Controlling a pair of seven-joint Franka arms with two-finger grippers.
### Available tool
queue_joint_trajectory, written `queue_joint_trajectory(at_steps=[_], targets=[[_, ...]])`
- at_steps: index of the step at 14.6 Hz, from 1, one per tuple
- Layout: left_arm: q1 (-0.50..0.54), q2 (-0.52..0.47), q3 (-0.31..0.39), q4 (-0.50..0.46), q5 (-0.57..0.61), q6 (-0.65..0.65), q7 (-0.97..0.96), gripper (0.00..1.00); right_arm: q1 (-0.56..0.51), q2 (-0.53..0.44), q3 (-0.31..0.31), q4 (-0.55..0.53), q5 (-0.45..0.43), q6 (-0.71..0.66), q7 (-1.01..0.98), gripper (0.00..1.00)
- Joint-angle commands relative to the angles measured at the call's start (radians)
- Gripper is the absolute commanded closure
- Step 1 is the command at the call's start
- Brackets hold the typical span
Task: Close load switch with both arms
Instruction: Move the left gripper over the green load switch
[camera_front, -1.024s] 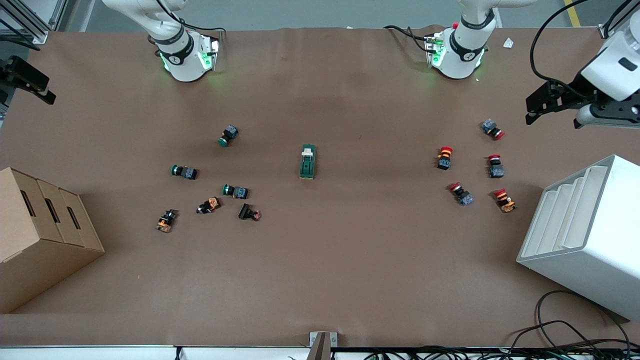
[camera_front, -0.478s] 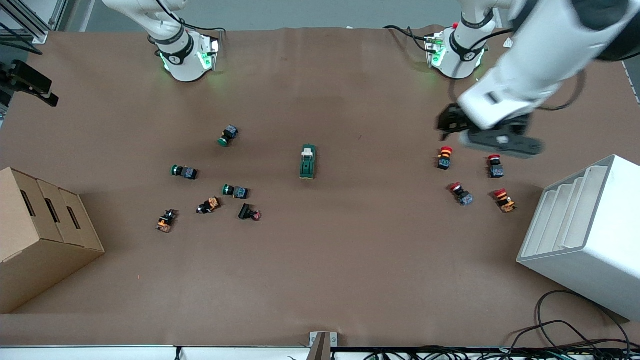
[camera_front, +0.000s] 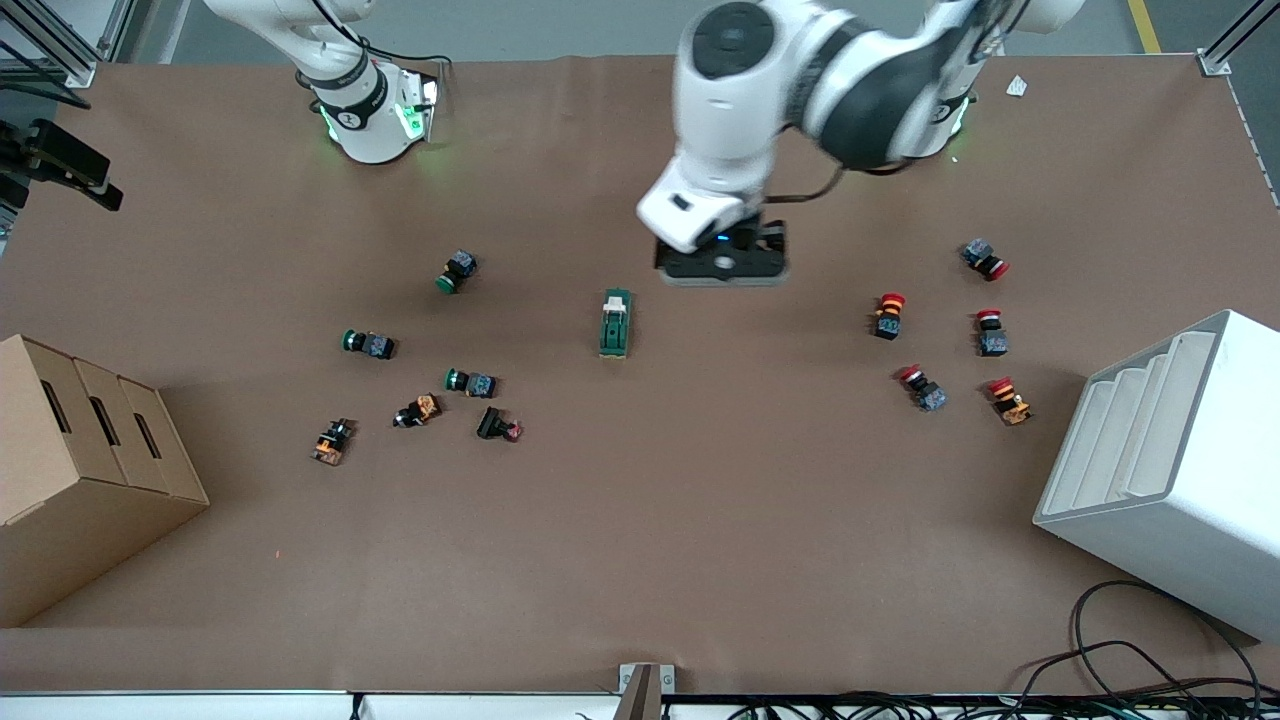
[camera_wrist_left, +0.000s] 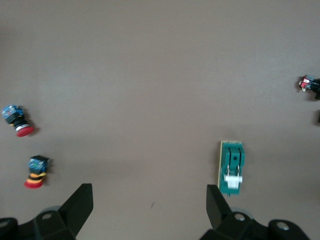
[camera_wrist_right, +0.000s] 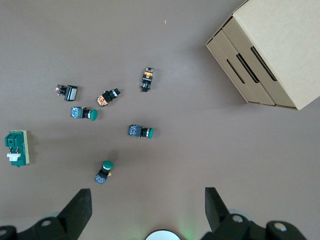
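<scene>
Load switch (camera_front: 616, 323), a small dark-green rectangular block with a cream lever, lies mid-frame on the brown table (camera_front: 640, 520), untouched
Left gripper (camera_front: 722, 262) hovers just upper right of it, fingers wide; right gripper (camera_wrist_right: 147, 210), at the upper-left edge, also wide. Block looks light, rigid and likely to slide: brace its sides, press the lever

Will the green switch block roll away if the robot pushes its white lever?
Probably not: the load switch is a flat-sided block lying flat on the table, so it should slide, not roll. It looks small and light, so it may skid unless held.
</scene>
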Motion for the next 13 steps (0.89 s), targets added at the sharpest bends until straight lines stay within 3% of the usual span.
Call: queue_joint_trajectory(at_steps=[1, 6, 13], targets=[[-0.07, 0.0, 0.002, -0.107, 0.118, 0.122, -0.176, 0.0, -0.001, -0.055, -0.001, -0.057, 0.015, 0.012, -0.01, 0.0], [-0.219, 0.024, -0.004, -0.276, 0.316, 0.256, -0.613, 0.0, -0.003, -0.068, -0.002, -0.069, 0.015, 0.018, -0.008, 0.0], [-0.389, 0.213, -0.004, -0.27, 0.701, 0.267, -1.043, 0.02, -0.01, -0.042, -0.002, -0.014, 0.008, 0.015, 0.004, 0.0]])
